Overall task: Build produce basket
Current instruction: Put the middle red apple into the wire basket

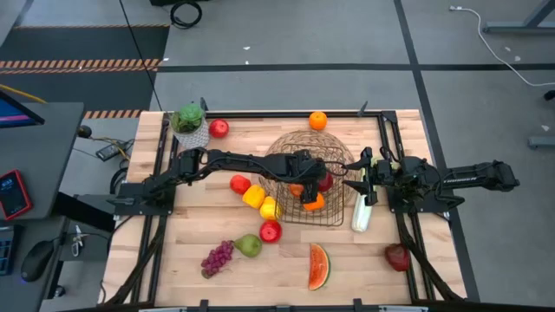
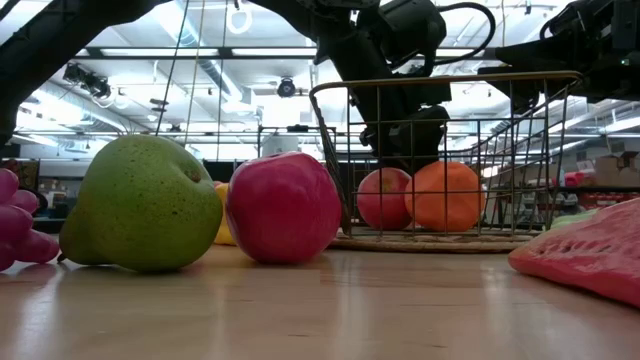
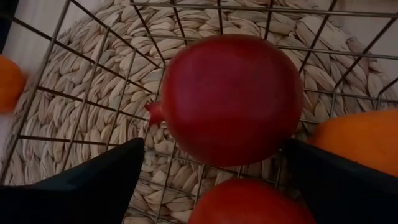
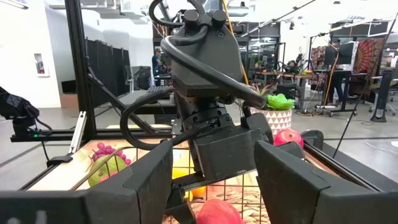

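Off-task items on and around the table

Leafy green plant in a white pot (image 1: 189, 121) at the pale wooden tabletop (image 1: 286, 269)'s far-left corner; red phone (image 1: 13, 194) on the grey side desk (image 1: 43, 139).

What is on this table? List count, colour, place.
round wire basket: one, dark brown, table centre
fruits inside basket: at least three, red and orange
round red fruits: four, red, outside basket
loose orange: one, orange, far edge
yellow pieces: two, yellow, left of basket
pear: one, green, near edge
grape bunch: one, purple, beside pear
watermelon slice: one, red, near edge
celery stalk: one, pale green, right of basket
potted plant: one, green, far left corner
left hand: one, dark, open inside basket
right hand: one, dark, at basket's right side
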Tool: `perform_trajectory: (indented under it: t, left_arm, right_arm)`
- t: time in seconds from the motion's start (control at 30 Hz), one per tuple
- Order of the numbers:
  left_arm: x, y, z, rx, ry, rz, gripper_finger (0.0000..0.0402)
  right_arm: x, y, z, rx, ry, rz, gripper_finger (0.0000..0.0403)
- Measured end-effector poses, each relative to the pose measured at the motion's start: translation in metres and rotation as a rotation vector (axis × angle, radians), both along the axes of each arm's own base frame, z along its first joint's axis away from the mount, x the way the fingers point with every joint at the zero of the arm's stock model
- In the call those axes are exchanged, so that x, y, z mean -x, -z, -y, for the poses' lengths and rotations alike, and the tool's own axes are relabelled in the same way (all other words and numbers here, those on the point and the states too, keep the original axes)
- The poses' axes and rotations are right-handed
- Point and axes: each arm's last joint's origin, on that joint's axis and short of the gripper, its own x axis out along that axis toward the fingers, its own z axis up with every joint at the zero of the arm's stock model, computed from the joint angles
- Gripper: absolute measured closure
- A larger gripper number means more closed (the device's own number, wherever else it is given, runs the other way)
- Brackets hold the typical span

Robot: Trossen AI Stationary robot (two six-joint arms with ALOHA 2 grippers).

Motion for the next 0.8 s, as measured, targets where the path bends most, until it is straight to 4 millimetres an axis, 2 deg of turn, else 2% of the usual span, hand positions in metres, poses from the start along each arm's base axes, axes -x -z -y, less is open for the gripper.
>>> perform_trajectory:
  t: [0.33, 0.43, 0.6, 0.8]
  left_arm:
    - [0.001, 0.0, 0.002, -0.014, 0.023, -0.015, 0.0007]
    - [0.004, -0.008, 0.001, -0.026, 0.015, -0.016, 0.0007]
    - [0.018, -0.043, 0.001, -0.051, -0.002, 0.003, 0.0007]
    - [0.039, -0.1, 0.014, -0.058, 0.019, 0.114, 0.0008]
  right_arm:
    - [0.0, 0.0, 0.0, 0.0, 0.0, 0.0, 0.0172]
    - [0.0, 0.0, 0.0, 0.0, 0.0, 0.0, 0.0172]
    - [0.0, 0.0, 0.0, 0.0, 0.0, 0.0, 0.0172]
    - [0.0, 0.0, 0.0, 0.0, 0.0, 0.001, 0.0172]
